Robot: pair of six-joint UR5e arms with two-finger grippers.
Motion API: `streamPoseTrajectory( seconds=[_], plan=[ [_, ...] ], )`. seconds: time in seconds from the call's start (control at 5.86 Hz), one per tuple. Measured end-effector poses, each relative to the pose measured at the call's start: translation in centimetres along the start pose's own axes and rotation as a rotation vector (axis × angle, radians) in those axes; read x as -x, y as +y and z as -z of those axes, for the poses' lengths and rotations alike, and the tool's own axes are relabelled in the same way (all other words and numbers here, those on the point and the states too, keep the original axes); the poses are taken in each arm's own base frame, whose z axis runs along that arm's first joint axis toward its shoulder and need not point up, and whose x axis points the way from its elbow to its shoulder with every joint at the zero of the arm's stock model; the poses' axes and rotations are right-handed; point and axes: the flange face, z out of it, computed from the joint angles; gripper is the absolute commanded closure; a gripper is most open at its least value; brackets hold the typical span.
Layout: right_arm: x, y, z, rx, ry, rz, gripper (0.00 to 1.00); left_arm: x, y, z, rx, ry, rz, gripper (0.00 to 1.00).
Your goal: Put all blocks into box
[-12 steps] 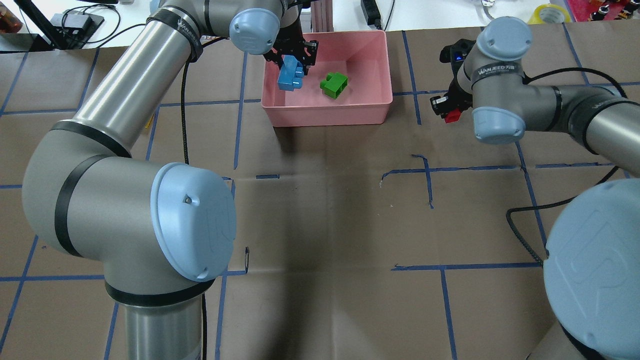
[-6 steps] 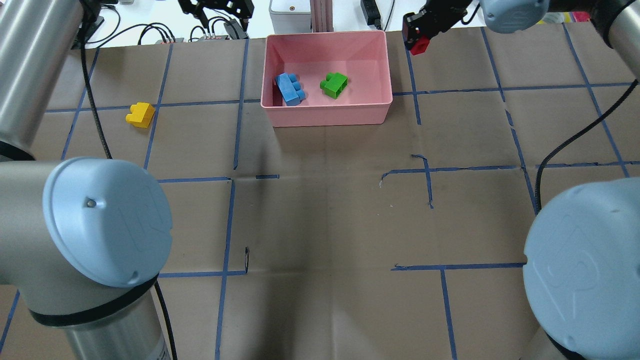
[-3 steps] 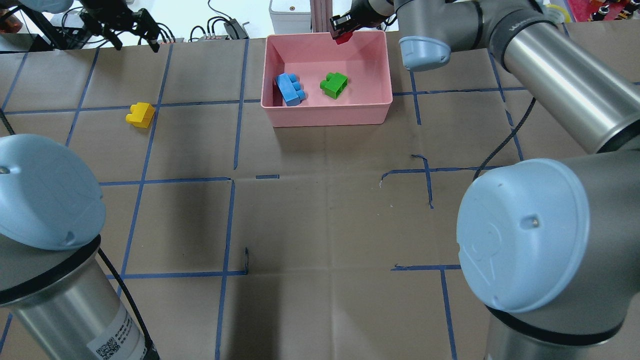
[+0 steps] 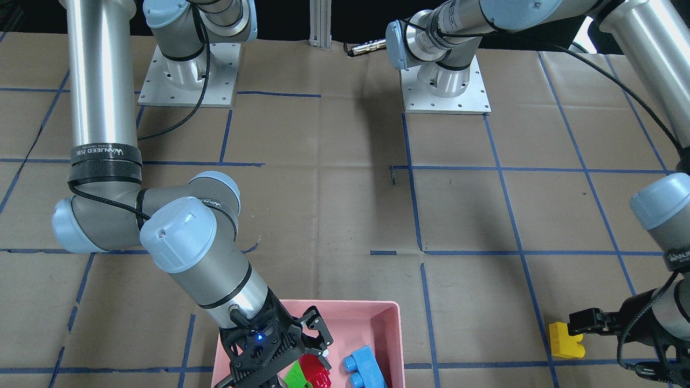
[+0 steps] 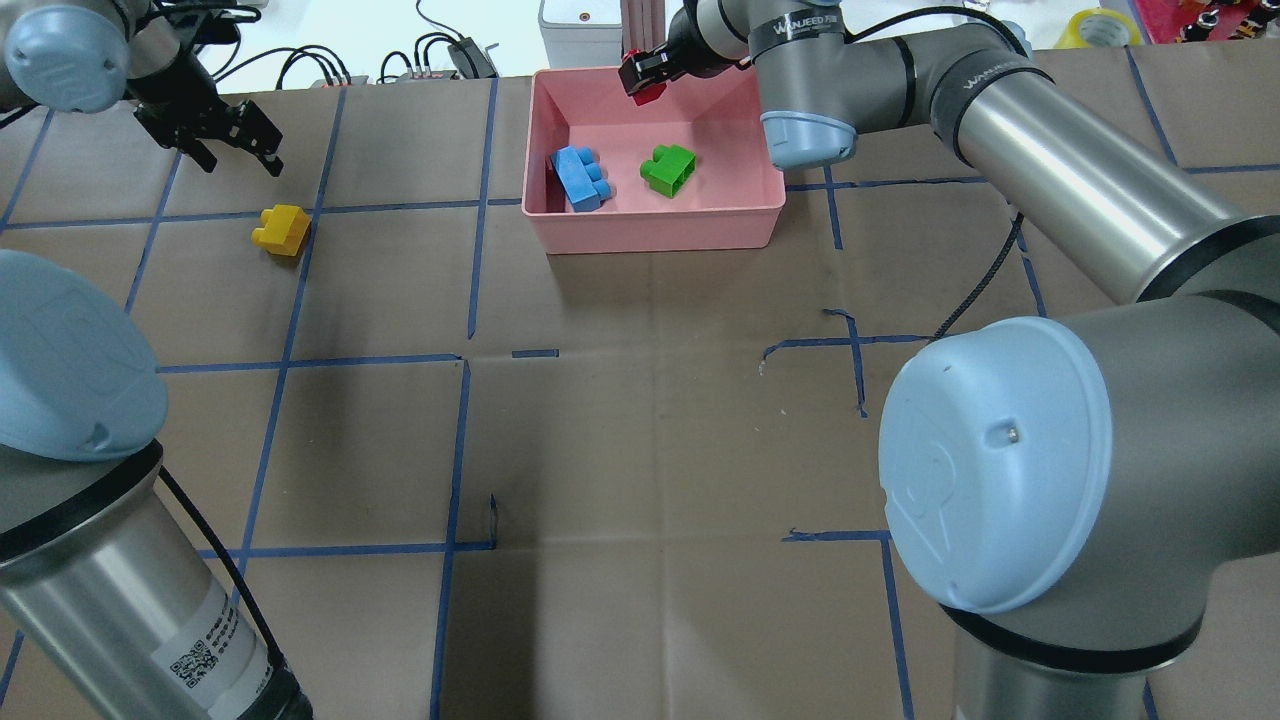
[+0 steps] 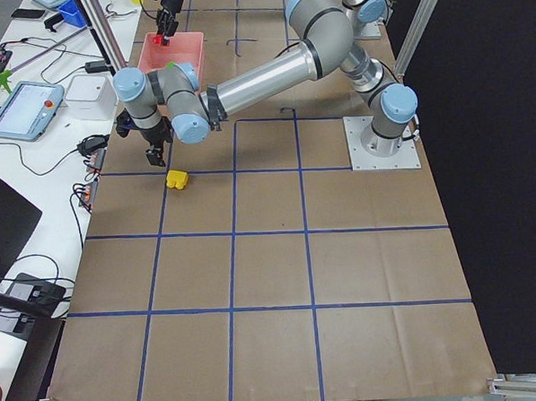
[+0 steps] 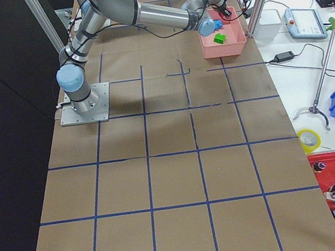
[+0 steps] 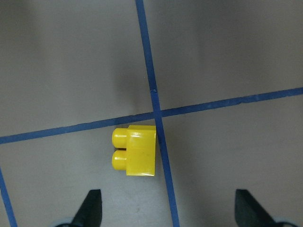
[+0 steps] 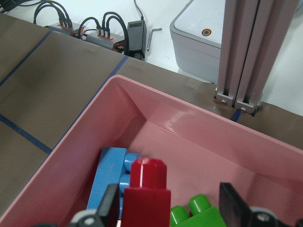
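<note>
The pink box (image 5: 655,228) stands at the far middle of the table and holds the light blue brick (image 5: 580,178) and the green brick (image 5: 668,170). My right gripper (image 5: 640,72) hangs over the box's far side. In the right wrist view its jaws stand wider than the red brick (image 9: 149,191) between them, with a gap on one side. The red brick (image 4: 315,372) hangs over the box's inside, next to the green brick (image 4: 294,377). The yellow brick (image 5: 281,229) lies on the table left of the box. My left gripper (image 5: 225,140) is open and empty just beyond it, with the yellow brick (image 8: 135,151) between its fingertips' line.
Blue tape lines cross the brown table cover. Behind the box stand an aluminium post (image 9: 244,52), a grey device (image 9: 196,33) and cables. The right arm's forearm (image 5: 1050,170) reaches across the table's right half. The left arm's elbow (image 5: 70,370) looms at the near left.
My left gripper let go of the blue brick in the box, then swung left towards the yellow brick. My right gripper carried the red brick leftward over the box's far side.
</note>
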Motion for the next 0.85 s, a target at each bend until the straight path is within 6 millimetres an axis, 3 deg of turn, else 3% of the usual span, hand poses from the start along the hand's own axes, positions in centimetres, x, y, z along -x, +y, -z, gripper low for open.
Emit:
streamPoseTrajectory(
  seconds=[0.51, 0.68, 0.85],
  plan=[
    [-0.1, 0.0, 0.7, 0.028, 0.005, -0.011, 0.01, 0.6, -0.6, -7.8, -0.029, -0.013, -0.004, 0.05],
    [-1.0, 0.2, 2.8, 0.122, 0.023, -0.052, 0.0, 0.6, -0.6, -9.3, -0.021, -0.006, -0.004, 0.1],
    [-2.2, 1.0, 6.7, 0.279, 0.07, -0.113, 0.0, 0.6, -0.6, -10.1, -0.014, -0.002, -0.011, 0.19]
  ],
)
